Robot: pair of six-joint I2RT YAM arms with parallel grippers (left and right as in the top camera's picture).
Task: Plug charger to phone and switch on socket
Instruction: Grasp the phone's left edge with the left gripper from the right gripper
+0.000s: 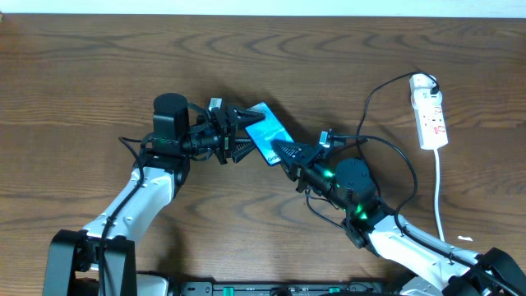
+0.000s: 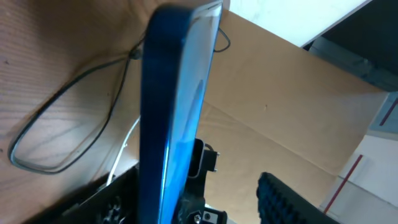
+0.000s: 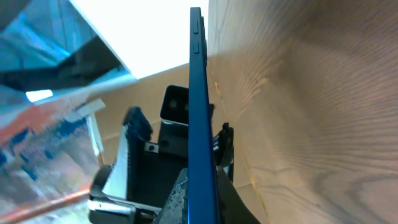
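Phone point(image 1: 265, 131) — in right tool point(image 1: 281, 151) (screen up)

The phone point(image 1: 265, 130) has its lower end hidden under the right claw point(image 1: 289, 154) in the overhead view, and the 2 wrist views cut it off at the bottom edge. The charger point(image 1: 366, 105) tip is out of sight. The socket point(image 1: 431, 115) switches are too small to read.

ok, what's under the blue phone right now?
Around the light-blue rectangular smartphone only brown wooden table shows beneath. The right gripper pinches one end. The patch directly under the phone is covered in the overhead view, so anything lying there can't be seen.
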